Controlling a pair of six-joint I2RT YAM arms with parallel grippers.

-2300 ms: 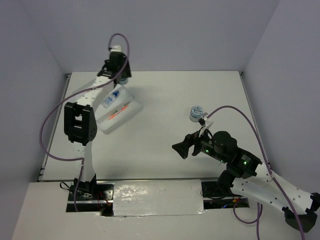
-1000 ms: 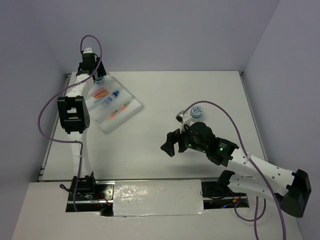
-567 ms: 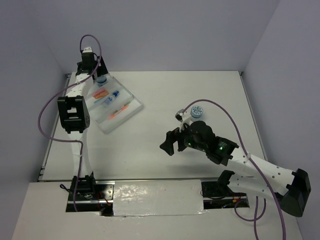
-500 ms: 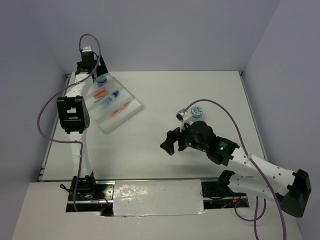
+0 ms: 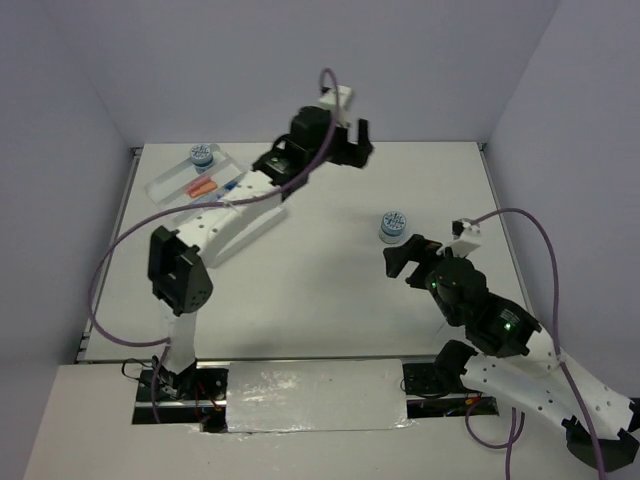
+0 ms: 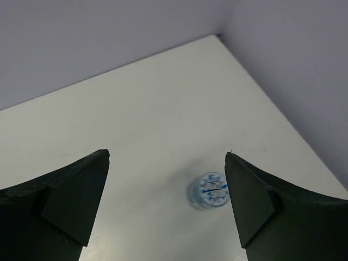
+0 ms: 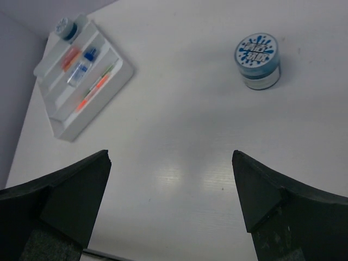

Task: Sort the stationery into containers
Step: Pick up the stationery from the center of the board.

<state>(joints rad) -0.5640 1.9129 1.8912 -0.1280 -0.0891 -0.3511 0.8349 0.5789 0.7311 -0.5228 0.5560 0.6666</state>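
Stationery lies mostly in the white tray point(image 7: 64, 120) at the far left of the desk point(image 7: 179, 125). One blue-white pot point(image 7: 65, 26) sits at its far corner, with an orange piece point(image 7: 70, 57), a blue-capped bottle point(image 7: 82, 68) and thin pens point(image 7: 95, 87) in the compartments alongside. A second pot point(image 5: 392, 226) stands upright alone on the desk, well apart from the tray. The left end effector point(image 6: 166, 157) hangs high over it, fingers spread and empty. The right end effector point(image 7: 171, 155), near that pot, is likewise spread wide, gripping nothing.
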